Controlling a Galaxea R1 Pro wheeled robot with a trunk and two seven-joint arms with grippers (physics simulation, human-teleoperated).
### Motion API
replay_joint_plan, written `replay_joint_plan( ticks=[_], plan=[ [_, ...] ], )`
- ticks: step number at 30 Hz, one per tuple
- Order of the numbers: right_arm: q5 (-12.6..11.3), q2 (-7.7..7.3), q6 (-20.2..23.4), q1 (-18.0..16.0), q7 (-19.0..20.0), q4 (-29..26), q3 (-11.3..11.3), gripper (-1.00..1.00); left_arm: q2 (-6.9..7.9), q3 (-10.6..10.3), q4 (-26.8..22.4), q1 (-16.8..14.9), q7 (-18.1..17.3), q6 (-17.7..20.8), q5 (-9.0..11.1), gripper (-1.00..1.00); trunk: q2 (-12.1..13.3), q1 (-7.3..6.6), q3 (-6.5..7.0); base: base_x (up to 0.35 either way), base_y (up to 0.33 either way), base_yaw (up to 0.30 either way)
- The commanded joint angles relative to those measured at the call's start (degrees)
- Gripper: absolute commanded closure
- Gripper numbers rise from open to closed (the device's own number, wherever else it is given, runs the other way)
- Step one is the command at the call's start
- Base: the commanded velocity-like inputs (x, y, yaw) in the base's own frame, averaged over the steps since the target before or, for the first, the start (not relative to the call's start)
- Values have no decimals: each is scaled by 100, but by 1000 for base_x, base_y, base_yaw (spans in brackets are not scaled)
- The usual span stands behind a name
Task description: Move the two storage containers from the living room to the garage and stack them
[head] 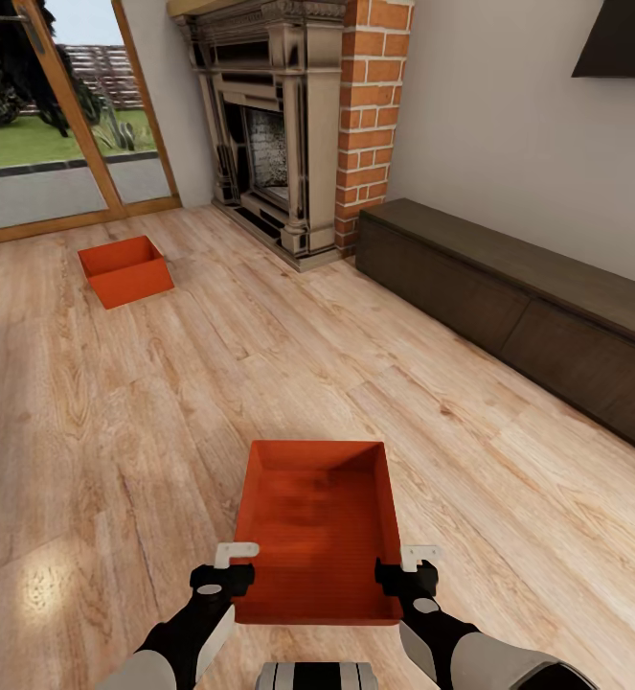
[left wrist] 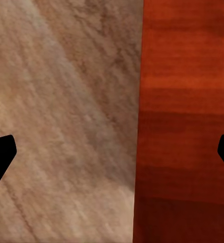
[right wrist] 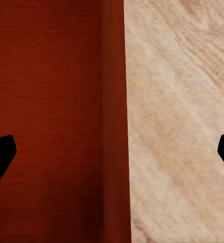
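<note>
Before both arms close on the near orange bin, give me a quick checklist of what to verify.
1. Left gripper open, its fingers straddling the near container's left wall: ok.
2. Right gripper open, straddling the right wall: ok.
3. Both grippers level, opposite each other: ok.
4. Near container empty: ok.
5. Fingers low enough over the walls for a firm hold: cannot tell.
6. Second container in view by the glass door: ok.

Container wall [right wrist: 114, 121]: orange-red, running between the two fingertips.
Container interior [right wrist: 46, 111]: darker red, beside one fingertip [right wrist: 0, 154].
Floor [right wrist: 178, 121]: light wood planks, beside the other fingertip.
Right gripper [right wrist: 112, 154]: spread wide, astride the wall.
</note>
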Motion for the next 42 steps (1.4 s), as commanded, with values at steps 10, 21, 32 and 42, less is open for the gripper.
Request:
replay_joint_plan(
  ticks=[10, 21, 32, 42],
  plan=[
    [-44, 2, -20, -3, -16, 4, 49, -100, 4, -45, -12, 0, 43, 38, 27, -100, -1, -1, -4, 0, 0, 0],
    [-68, 2, -257, -3, -16, 11, 49, 100, -4, -48, -16, 0, 43, 38, 27, 100, -1, -1, -4, 0, 0, 0],
    [-69, 2, -264, -3, -16, 11, 49, 100, -5, -51, -104, 0, 51, 44, 23, 100, -1, -1, -4, 0, 0, 0],
    [-69, 2, -264, -3, -16, 11, 49, 100, -31, -64, -81, 0, 104, 38, 5, 100, 39, -23, 14, 0, 0, 0]
  ],
)
